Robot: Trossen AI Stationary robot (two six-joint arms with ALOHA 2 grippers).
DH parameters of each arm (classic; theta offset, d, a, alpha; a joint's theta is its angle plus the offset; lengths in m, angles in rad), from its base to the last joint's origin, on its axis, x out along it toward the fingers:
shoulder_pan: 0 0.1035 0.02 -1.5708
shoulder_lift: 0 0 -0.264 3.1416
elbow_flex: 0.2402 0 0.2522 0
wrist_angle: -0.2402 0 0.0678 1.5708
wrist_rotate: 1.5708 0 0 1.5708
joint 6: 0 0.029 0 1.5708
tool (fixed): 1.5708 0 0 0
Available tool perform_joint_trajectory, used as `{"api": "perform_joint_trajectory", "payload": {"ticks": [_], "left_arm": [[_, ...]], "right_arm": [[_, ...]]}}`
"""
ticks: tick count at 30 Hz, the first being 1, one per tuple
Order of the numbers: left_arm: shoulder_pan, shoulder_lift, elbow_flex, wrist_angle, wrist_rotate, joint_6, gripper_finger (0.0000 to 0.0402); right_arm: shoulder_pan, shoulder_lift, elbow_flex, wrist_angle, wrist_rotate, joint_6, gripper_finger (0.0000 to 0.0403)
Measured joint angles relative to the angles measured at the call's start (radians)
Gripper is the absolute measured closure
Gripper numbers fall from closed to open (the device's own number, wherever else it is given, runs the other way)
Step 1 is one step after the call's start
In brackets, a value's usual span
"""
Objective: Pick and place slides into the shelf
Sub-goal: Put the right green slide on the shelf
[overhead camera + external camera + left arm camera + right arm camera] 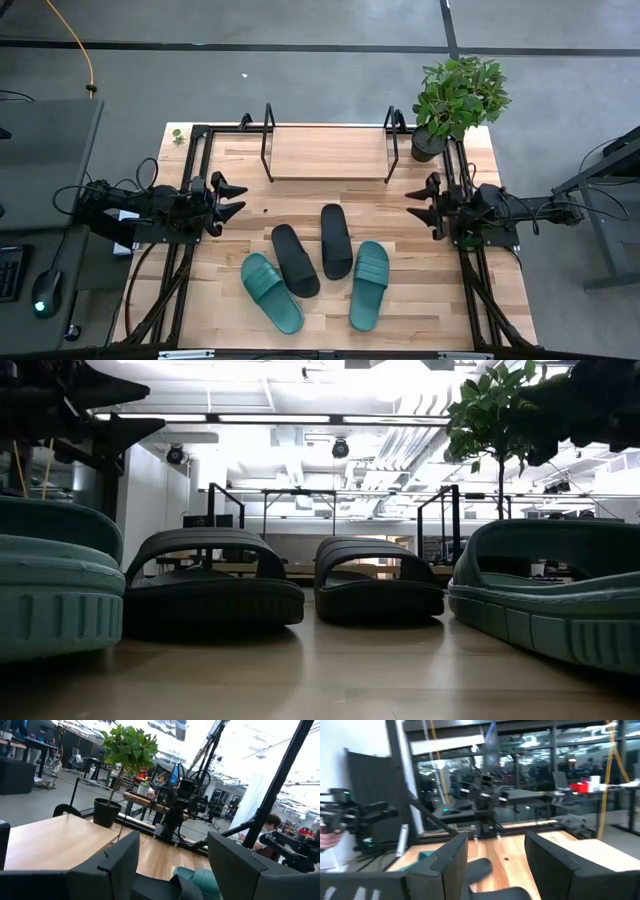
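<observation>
Four slides lie soles down on the wooden table near its front: a teal one [271, 292] at the left, two black ones [295, 259] [336, 240] in the middle, a teal one [369, 284] at the right. The shelf [328, 152], a light wooden board between thin black end frames, stands at the far middle with nothing on it. My left gripper [232, 196] is open at the table's left edge, above the table. My right gripper [418, 206] is open at the right edge. Both hold nothing. In the low view the two black slides [212, 585] [378, 582] stand between the teal ones [55, 595] [552, 595].
A potted plant [455, 100] stands at the table's far right corner beside the shelf's right end frame. A black tube frame [195, 160] runs around the tabletop. Bare wood lies between the shelf and the slides. A person sits beyond the table in the left wrist view [270, 827].
</observation>
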Motion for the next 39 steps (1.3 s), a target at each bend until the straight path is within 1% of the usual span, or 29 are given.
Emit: {"api": "perform_joint_trajectory", "payload": {"ticks": [3,6,11,14,17,20,24,28,35,39], "left_arm": [[0.0,0.0,0.0,-0.002,0.0,-0.047,0.0186],[0.0,0.0,0.001,-0.016,0.0,-0.115,0.0186],[0.0,0.0,0.001,-0.013,0.0,-0.1,0.0186],[0.0,0.0,0.001,-0.013,0.0,-0.108,0.0186],[0.0,0.0,0.001,-0.021,0.0,-0.151,0.0186],[0.0,0.0,0.001,-0.022,0.0,-0.152,0.0186],[0.0,0.0,0.001,-0.016,0.0,-0.152,0.0186],[0.0,0.0,0.001,-0.012,0.0,-0.135,0.0185],[0.0,0.0,0.001,-0.011,0.0,-0.127,0.0185],[0.0,0.0,0.001,-0.014,0.0,-0.127,0.0185]], "right_arm": [[0.0,0.0,0.002,0.009,-0.011,-0.017,0.0214],[0.0,0.005,0.041,-0.004,-0.007,-0.056,0.0214],[0.001,0.037,0.135,-0.081,-0.059,-0.06,0.0214],[0.001,0.077,0.174,-0.122,-0.061,-0.06,0.0214],[0.001,0.13,0.204,-0.124,-0.039,-0.061,0.0214],[0.001,0.189,0.259,-0.139,-0.024,-0.086,0.0214],[0.028,0.283,0.354,-0.226,-0.001,-0.097,0.0214],[0.087,0.404,0.442,-0.316,0.077,-0.098,0.0214],[0.234,0.651,0.566,-0.393,0.284,-0.105,0.0214],[0.328,0.779,0.664,-0.452,0.418,-0.093,0.0214]]}}
